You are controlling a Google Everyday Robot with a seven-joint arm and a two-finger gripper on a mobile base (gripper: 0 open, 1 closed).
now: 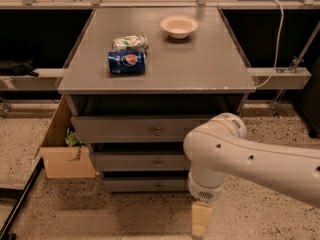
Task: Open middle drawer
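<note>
1. Camera view looks down on the end effector [201, 223], a pale tan piece that hangs low at the bottom edge of the picture, over the speckled floor [260, 219]. Whether it is open or closed cannot be told.
2. It hangs from a thick white robot arm [250, 164] that comes in from the right and bends downward at a rounded joint.
3. The middle drawer [135, 161] is just left of that joint. It has a flat grey front with a small round metal knob [158, 163]. The arm covers the right end of the front, and the end effector sits lower than the knob and to its right, apart from it.
4. The top drawer [125, 128], wider, lies above it. The bottom drawer [135, 185], narrower, lies below it.
5. The grey tabletop [200, 69] above the drawers carries a blue Pepsi can [126, 62] lying on its side. Another can, crumpled, sits just behind the Pepsi can, and a white bowl [179, 26] stands farther back to the right.
6. An open cardboard box [62, 156] stands on the floor against the cabinet's left side.
</note>
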